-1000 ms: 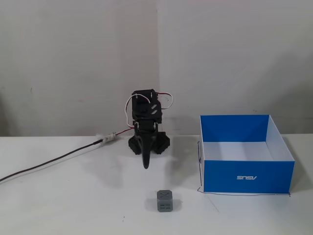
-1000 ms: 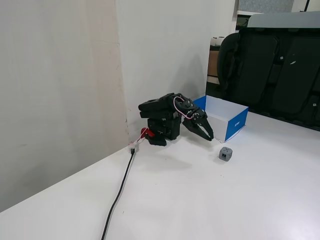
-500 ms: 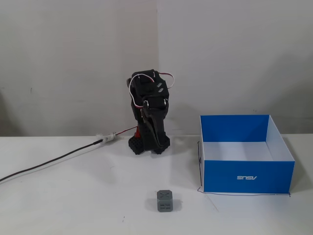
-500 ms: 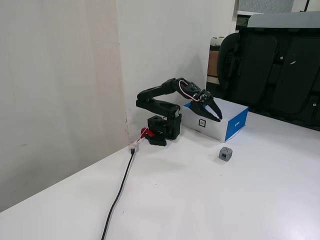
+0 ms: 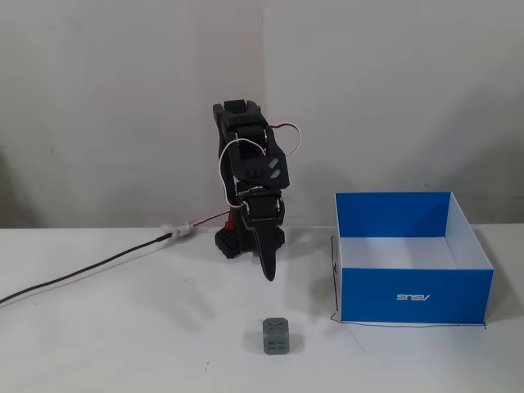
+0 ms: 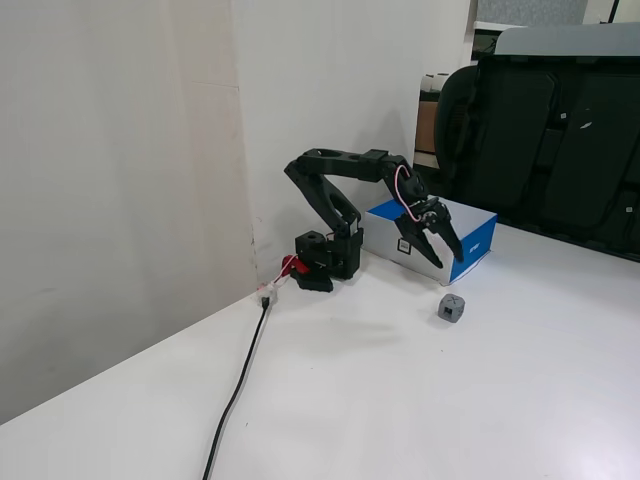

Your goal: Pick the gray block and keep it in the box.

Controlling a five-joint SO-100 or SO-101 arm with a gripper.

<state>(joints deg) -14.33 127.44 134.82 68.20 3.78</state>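
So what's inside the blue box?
The box shows blue and white inner walls; nothing sticks up. Its front wall hides part of the floor. The gray block sits outside on the table.

Gray block: we see a small dark-gray cube standing flat and upright on the white table, an X embossed on its top face and a grid on the face toward a fixed view; it sits below and in front of the hand, apart from it, untouched.

Gray block, other fixed view: we find it just beside the hand's tips, lower down.

Box: we see a shallow square carton, blue outside, white logo, open top, resting to the hand's left.
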